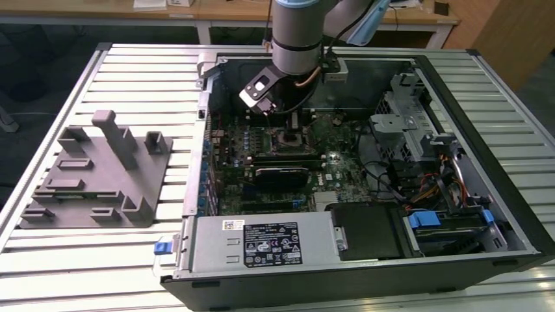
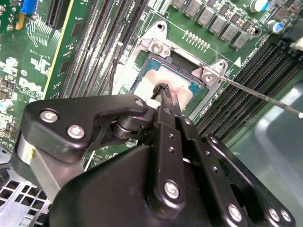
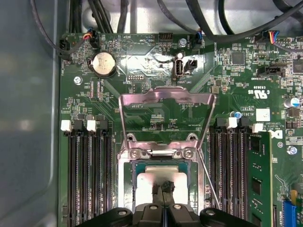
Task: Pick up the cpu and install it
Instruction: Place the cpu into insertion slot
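One flat, silvery square cpu (image 3: 147, 182)

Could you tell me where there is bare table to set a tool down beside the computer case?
The slatted table is bare around the grey fixture and beside the case at the exterior view's right. Inside the case it is crowded, with the gripper over the cpu.

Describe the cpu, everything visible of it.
The cpu is a flat square chip with a pale silvery metal top and a thin dark rim. It lies flat in the motherboard socket, whose retention plate stands raised. The gripper, fingers together, meets the middle of its top, apparently touching.
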{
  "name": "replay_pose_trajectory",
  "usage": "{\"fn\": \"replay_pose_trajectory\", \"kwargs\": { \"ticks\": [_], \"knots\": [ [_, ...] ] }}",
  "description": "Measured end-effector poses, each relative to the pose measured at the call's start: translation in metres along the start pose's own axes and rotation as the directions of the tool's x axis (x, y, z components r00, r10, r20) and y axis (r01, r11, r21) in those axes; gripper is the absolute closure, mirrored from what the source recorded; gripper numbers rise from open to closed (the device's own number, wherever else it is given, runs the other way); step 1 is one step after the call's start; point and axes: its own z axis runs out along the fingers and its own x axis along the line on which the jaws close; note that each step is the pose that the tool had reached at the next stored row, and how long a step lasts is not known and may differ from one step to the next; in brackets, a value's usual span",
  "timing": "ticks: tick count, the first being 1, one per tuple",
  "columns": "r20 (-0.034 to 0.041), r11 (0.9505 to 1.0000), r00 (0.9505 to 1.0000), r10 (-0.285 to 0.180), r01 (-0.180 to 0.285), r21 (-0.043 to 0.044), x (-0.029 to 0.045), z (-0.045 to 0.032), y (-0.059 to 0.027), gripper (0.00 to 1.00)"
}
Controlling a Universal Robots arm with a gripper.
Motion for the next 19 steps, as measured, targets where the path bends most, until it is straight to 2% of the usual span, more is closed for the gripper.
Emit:
{"fn": "replay_pose_trajectory", "kwargs": {
  "ticks": [14,17,19],
  "knots": [
    [0.0001,1.0000,1.0000,0.000,0.000,-0.0001,0.0001,0.0028,-0.0001,0.89],
    [-0.0026,1.0000,1.0000,0.000,0.000,-0.0020,0.0005,0.0007,0.0003,0.89],
    [0.0000,1.0000,1.0000,0.000,0.000,-0.0001,-0.0001,-0.0042,0.0001,0.89]
  ]
}}
